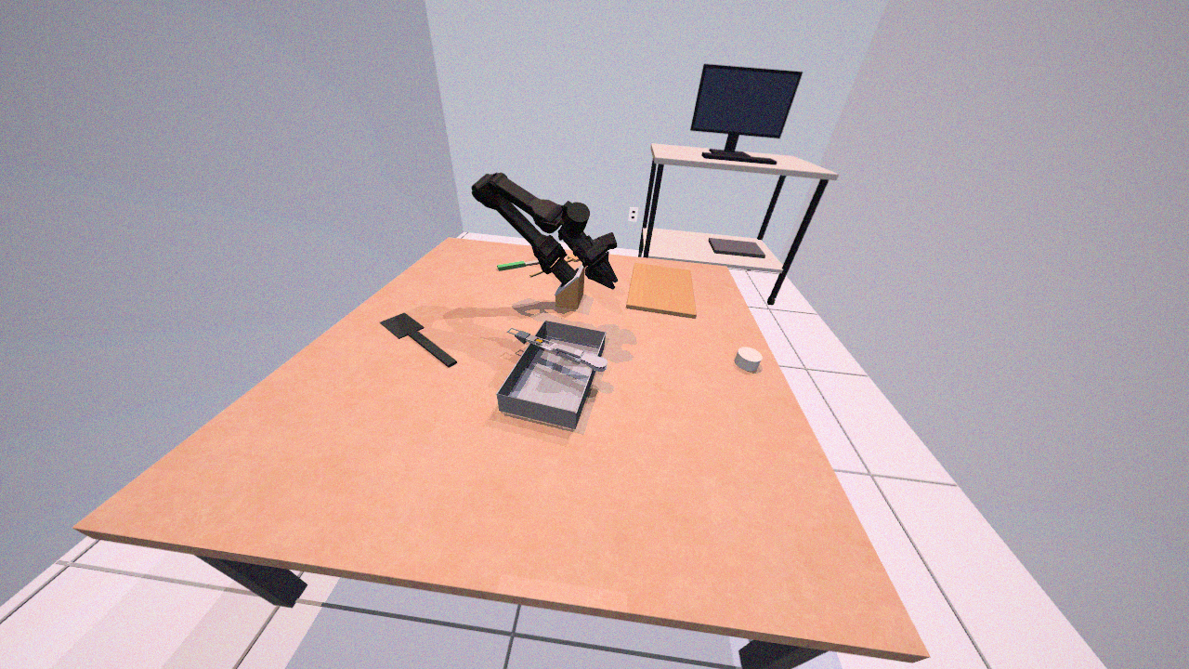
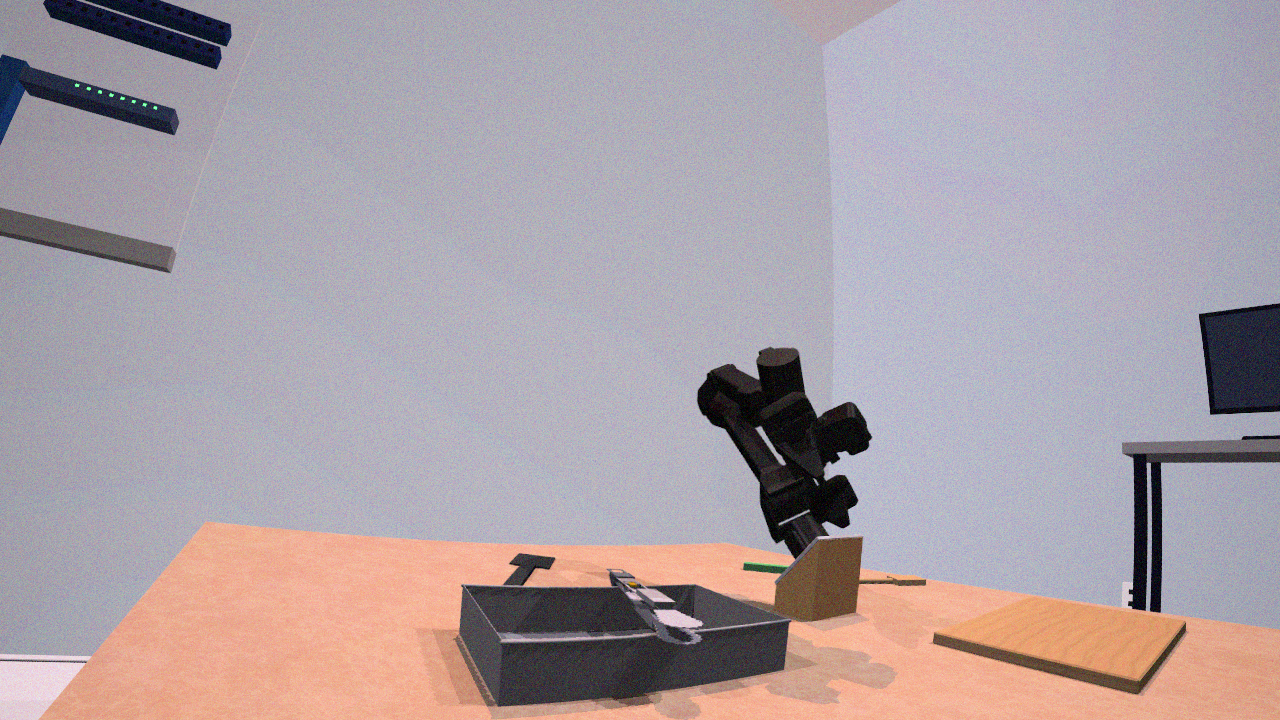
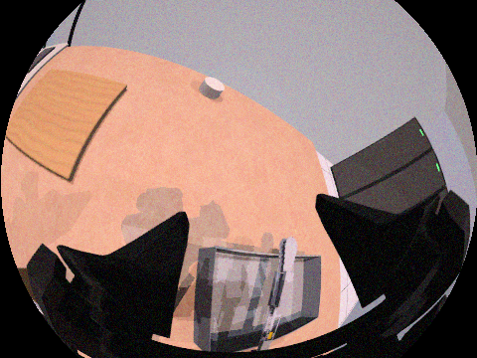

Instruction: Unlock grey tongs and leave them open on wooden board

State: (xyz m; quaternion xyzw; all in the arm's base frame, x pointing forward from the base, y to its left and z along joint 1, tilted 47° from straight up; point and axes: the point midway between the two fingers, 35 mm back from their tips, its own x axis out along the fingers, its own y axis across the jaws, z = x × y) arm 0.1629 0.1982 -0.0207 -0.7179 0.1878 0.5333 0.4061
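And here's the claw (image 1: 613,279) (image 3: 253,211), spread wide, high near the table's (image 1: 531,499) (image 2: 313,582) (image 3: 164,124) far edge! The tongs (image 1: 556,347) (image 2: 651,604) (image 3: 281,290) lie across the roasting tin (image 1: 536,409) (image 2: 644,662) (image 3: 206,298), mid-table. Pickup looks to be the opening step; next, surely, line up and descend. No readable labels or brands.
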